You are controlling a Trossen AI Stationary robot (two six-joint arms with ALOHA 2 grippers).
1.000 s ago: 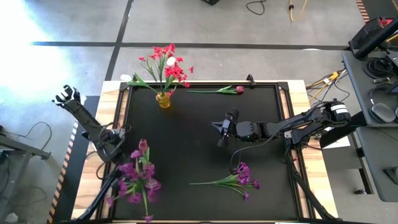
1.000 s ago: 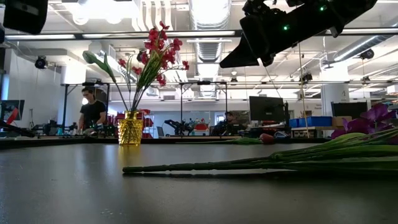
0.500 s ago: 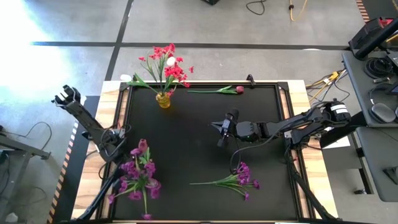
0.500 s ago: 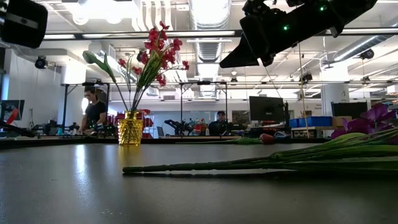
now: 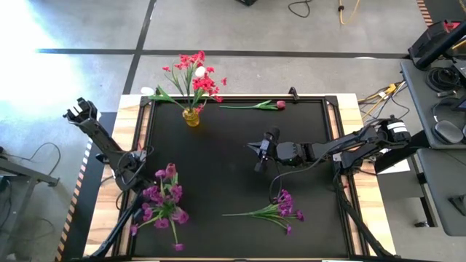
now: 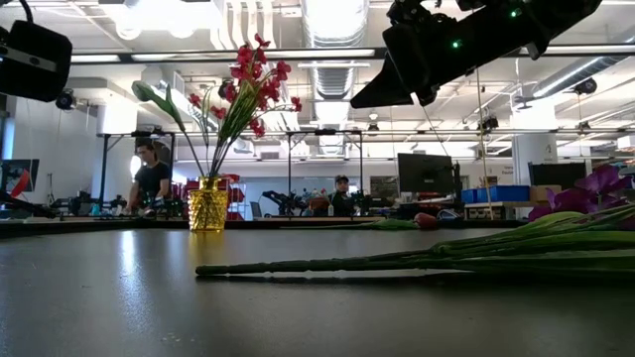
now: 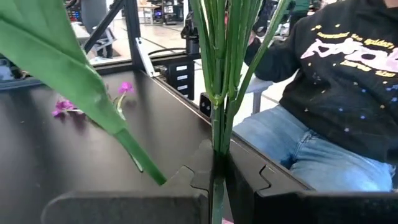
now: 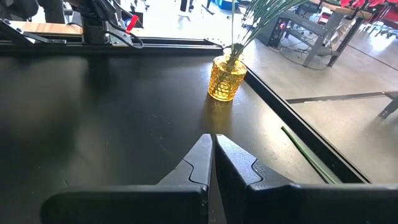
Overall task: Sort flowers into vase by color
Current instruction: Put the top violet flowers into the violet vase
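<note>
High view is showing the left gripper [image 5: 133,169] at the black mat's [image 5: 218,182] left edge, clamping the stems of a purple bunch [image 5: 163,201] whose blooms are spreading over the mat's near-left corner; the left wrist view is showing those green stems [image 7: 219,93] pinched tight between the closed fingers [image 7: 198,174], with a broad leaf [image 7: 68,74] slanting across and a seated person in a dark sweatshirt [image 7: 348,68] just past the table edge. Further right, at the far edge, a yellow glass vase [image 5: 191,116] is standing upright, holding red-pink blooms [image 5: 196,76] and two white buds [image 5: 199,72]. Beside it, along the far rim, a single red-tipped sprig [image 5: 256,105] is lying flat. Near the mat's middle, the right gripper [image 5: 258,154] is hanging above bare mat with its fingers [image 8: 202,162] pressed together on nothing, pointing toward the vase. Nearer the front, right of centre, another purple sprig [image 5: 271,211] is lying loose, its long stem stretching across the low view in front of the vase, with people working at benches in the room behind.
</note>
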